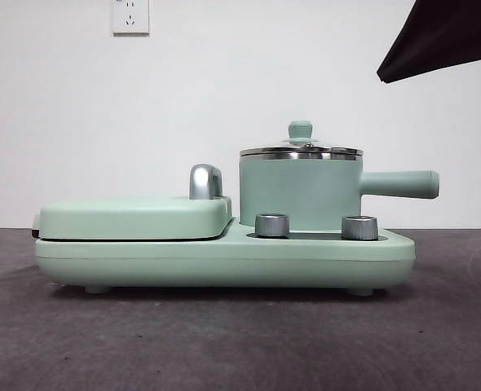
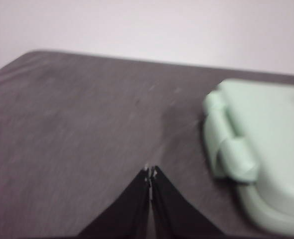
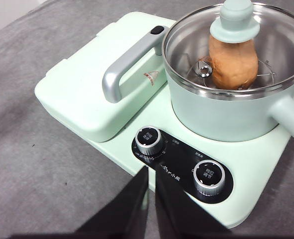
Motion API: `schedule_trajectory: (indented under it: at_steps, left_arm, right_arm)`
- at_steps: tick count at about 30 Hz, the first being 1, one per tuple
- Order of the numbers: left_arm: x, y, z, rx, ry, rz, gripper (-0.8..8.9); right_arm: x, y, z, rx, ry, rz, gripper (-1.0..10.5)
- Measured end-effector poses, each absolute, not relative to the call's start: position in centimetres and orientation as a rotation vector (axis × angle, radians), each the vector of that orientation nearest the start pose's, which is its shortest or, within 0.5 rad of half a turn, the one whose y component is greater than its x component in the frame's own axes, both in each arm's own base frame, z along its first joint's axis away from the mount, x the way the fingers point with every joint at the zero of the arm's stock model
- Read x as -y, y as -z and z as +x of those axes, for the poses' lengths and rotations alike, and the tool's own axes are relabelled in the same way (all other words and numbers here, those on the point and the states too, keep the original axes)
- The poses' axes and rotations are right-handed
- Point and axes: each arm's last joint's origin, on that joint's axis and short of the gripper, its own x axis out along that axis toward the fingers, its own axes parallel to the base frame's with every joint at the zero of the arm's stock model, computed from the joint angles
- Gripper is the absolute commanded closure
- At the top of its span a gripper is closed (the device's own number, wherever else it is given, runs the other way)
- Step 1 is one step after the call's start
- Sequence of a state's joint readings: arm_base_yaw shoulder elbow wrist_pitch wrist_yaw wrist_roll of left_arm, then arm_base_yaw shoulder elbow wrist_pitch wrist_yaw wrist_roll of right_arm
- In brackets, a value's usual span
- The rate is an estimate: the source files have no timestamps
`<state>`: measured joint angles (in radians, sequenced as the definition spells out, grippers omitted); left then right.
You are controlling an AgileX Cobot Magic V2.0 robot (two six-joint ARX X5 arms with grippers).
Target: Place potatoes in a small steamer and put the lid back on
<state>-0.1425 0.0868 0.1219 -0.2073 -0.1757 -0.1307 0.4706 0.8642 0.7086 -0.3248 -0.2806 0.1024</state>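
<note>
The small steamer [image 1: 299, 194] [image 3: 226, 117] stands on the right half of a mint-green cooker base [image 1: 224, 259], its straight handle [image 1: 399, 184] pointing right. The glass lid [image 1: 301, 150] [image 3: 281, 35] rests on its steel rim, knob [image 3: 235, 20] up. Through the glass the orange-brown potato [image 3: 231, 62] lies on a wire rack inside. My right gripper [image 3: 151, 172] hovers shut above the two dials, holding nothing. My left gripper [image 2: 151, 172] is shut over bare table beside the cooker's left end [image 2: 256, 149].
A flat griddle cover [image 1: 134, 217] [image 3: 94, 94] with a chrome handle [image 1: 205, 181] [image 3: 124, 64] fills the cooker's left half. Two steel dials [image 1: 272, 225] [image 1: 359, 227] sit on its front. A dark arm tip [image 1: 444, 37] shows at the top right. A wall socket [image 1: 130, 15] is behind.
</note>
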Motion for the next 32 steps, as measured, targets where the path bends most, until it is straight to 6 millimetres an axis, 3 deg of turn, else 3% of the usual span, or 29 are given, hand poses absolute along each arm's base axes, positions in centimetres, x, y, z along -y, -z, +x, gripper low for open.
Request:
schedule_trajectory:
  at_steps: [5, 26, 32]
  left_arm:
    - [0.7, -15.7, 9.4, -0.186, 0.015, -0.131, 8.08]
    - [0.8, -15.7, 9.4, -0.155, 0.035, -0.138, 8.08]
    - [0.8, -15.7, 9.4, -0.155, 0.035, -0.138, 8.08]
  right_arm:
    - [-9.1, -28.1, 16.1, -0.526, -0.710, 0.049, 9.3]
    - [-9.1, -28.2, 16.1, -0.520, -0.710, 0.036, 9.3]
    - [-6.9, -27.6, 14.2, -0.255, -0.668, -0.097, 9.3]
